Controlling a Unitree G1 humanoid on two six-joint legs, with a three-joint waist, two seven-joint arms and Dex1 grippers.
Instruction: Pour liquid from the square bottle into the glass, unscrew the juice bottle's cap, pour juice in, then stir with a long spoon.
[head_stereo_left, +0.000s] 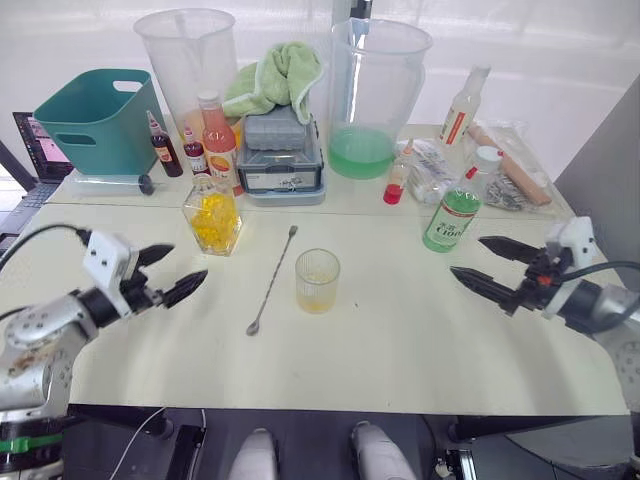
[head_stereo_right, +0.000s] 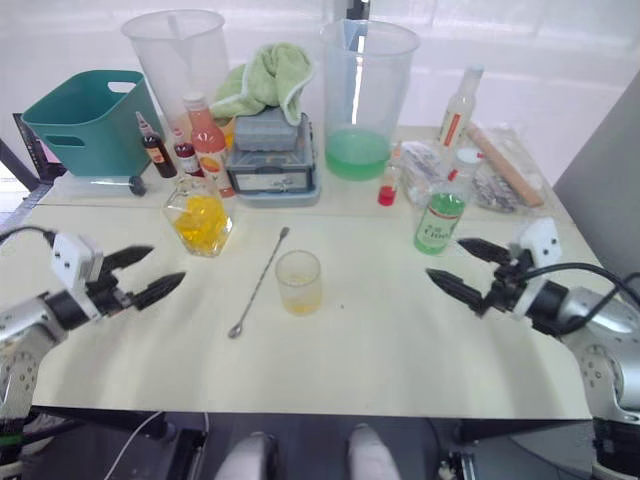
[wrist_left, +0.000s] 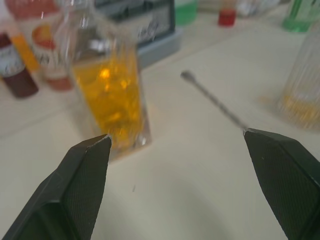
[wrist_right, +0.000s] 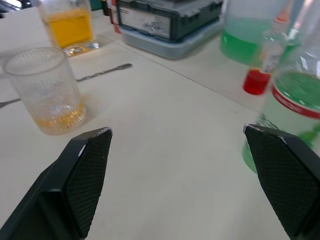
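A: We log the glass (head_stereo_left: 317, 281) upright near the middle of the table (head_stereo_left: 400, 340), a shallow layer of yellow liquid in its bottom. The long spoon (head_stereo_left: 272, 279) lies flat just beside it on the robot's left, bowl end nearer the robot.

B: We note the square bottle (head_stereo_left: 212, 216) standing beyond the spoon, yellow contents inside; whether its stopper is on, we cannot tell. Left gripper (head_stereo_left: 172, 272) hovers near it, fingers spread, holding nothing.

A: The juice bottle (head_stereo_left: 456, 210) stands upright to the right, the cap (head_stereo_left: 487, 157) on its neck. Its green-and-white label carries dark print, but we cannot read it with confidence.

B: Right gripper (head_stereo_left: 492, 265) hovers well above the table just in front of that bottle, jaws wide apart, empty.

A: At the back we record a teal bin (head_stereo_left: 92, 120), two clear pitchers (head_stereo_left: 378, 95), one holding green liquid, a green cloth (head_stereo_left: 277, 75) over a grey box (head_stereo_left: 280, 155). The box's printed label is illegible.
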